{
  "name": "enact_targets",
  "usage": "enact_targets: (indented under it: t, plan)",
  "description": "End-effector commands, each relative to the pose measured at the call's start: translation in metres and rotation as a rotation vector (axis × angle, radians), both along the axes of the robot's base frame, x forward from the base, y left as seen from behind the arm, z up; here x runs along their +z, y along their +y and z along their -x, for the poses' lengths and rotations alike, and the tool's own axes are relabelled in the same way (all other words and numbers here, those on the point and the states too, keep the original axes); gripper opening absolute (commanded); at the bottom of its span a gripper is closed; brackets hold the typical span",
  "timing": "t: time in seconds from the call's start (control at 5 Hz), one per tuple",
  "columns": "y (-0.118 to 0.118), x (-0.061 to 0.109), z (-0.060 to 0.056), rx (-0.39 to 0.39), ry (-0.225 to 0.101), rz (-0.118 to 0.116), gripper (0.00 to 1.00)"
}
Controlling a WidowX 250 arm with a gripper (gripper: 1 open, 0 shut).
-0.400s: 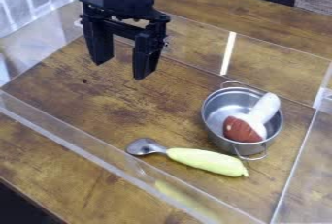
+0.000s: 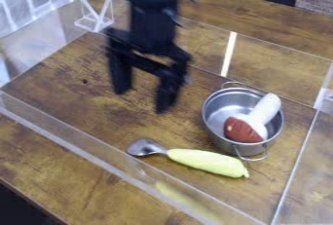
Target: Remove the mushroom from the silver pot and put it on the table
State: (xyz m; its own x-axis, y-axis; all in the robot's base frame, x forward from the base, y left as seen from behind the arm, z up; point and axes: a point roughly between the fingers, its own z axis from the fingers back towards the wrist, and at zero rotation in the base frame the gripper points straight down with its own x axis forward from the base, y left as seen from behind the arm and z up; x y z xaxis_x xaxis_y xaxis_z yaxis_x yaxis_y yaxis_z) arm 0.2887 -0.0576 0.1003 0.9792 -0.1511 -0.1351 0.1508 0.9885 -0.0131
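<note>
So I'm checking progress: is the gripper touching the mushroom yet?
Apart. The camera view shows the open gripper over bare table, left of the silver pot holding the mushroom.

A spoon (image 2: 193,158) with a yellow handle and a silver bowl is laid flat on the wooden planks, its bowl turned to the left. Clear acrylic walls (image 2: 78,141) are set around the surface, and a small clear stand (image 2: 92,17) is seen behind them.

Clear acrylic walls (image 2: 235,52) edge brown planks; white slats (image 2: 29,0) stand behind
</note>
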Motion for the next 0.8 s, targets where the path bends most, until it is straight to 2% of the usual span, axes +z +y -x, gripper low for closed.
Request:
enact_targets:
  t: [0.0,0.2,0.6]
  plan:
    - [-0.023,0.005,-0.036,-0.077,-0.088,-0.005,1.0]
    - [-0.037,-0.007,-0.062,-0.128,-0.112,-0.016,1.0]
    - [-0.073,-0.023,-0.082,-0.157,-0.138,-0.03,1.0]
